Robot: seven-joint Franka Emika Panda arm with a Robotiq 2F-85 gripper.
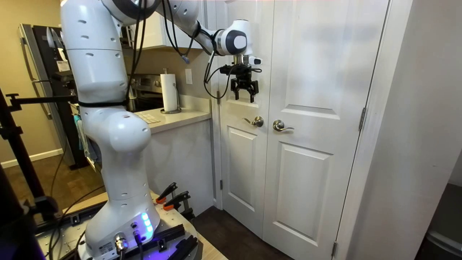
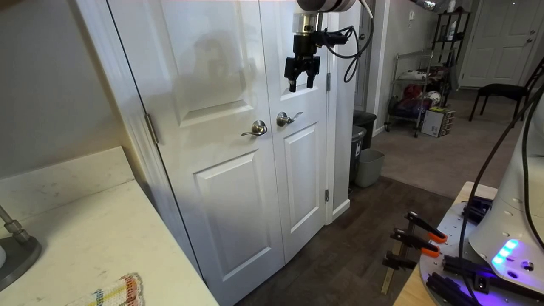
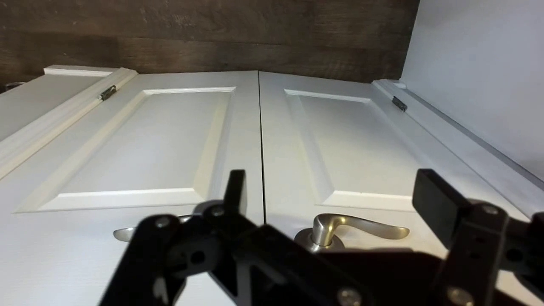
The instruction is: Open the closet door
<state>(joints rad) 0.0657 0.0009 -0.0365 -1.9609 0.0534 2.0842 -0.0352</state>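
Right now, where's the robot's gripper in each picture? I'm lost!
In an exterior view: the gripper is above the middle, left of the door seam.
In an exterior view: the gripper is near the top, right of the seam.
Wrist view: the gripper is across the bottom, fingertips either side of the seam.
Shared landmark: that seam, between the closet door and its matching door.
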